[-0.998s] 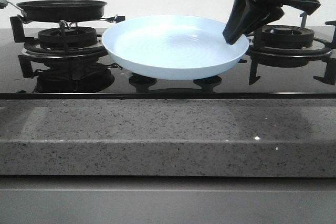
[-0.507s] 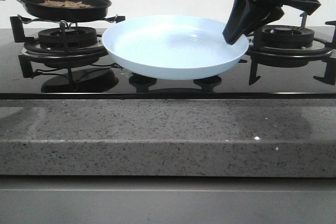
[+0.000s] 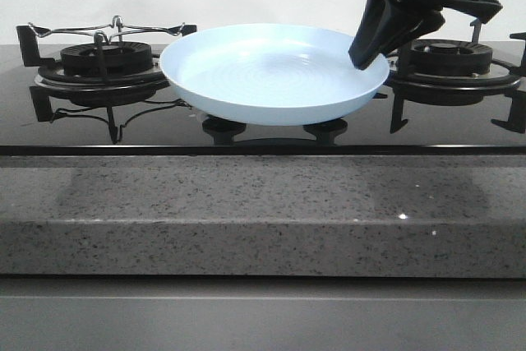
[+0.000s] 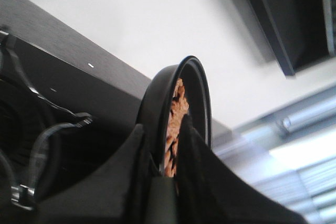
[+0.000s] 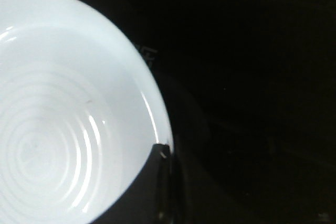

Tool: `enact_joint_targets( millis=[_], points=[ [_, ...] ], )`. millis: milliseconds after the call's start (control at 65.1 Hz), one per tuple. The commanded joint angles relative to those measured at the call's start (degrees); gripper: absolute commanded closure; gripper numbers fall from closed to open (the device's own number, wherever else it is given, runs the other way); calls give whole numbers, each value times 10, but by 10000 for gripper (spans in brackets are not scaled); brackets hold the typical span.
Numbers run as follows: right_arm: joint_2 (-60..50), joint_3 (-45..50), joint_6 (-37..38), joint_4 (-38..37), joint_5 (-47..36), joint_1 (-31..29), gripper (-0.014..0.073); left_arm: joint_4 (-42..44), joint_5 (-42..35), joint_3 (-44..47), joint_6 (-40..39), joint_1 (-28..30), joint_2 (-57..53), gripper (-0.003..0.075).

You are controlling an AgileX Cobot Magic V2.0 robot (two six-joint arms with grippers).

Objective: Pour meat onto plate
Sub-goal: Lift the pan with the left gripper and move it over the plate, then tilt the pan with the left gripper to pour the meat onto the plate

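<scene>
A grey stone counter edge (image 3: pixel 263 211) runs nearest. Behind it the pale blue plate (image 3: pixel 246 80) sits empty and tipped toward the camera between two burners, its right rim clamped by the right gripper (image 3: pixel 367 53). Farther left, the pan (image 4: pixel 157 103) is almost cut off overhead; the left gripper (image 4: pixel 163 179) grips its rim, meat (image 4: pixel 176 124) heaped inside.

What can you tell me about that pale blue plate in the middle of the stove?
The plate is round, shallow and pale blue, glossy like glazed ceramic or plastic, with faint concentric ridges inside and a raised rim. It holds no food. It sits between the two burners, tipped slightly toward the camera, seemingly raised off the black cooktop. The right gripper clamps its rim on the right side, one finger inside the edge.
</scene>
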Motion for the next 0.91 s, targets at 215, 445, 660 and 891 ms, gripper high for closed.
enact_joint_targets(
  millis=[215,445,660,891],
  points=[
    [-18,-14,-5,3,-16,0,662,12,-25,-18,14,-83,-69,741],
    [-18,-14,-5,3,-16,0,662,46,-66,-18,36,-145,-68,741],
    [-18,-14,-5,3,-16,0,662,44,-93,-18,137,-178,-68,741],
    [-18,-14,-5,3,-16,0,662,39,-125,-18,273,-204,-83,741]
  ],
)
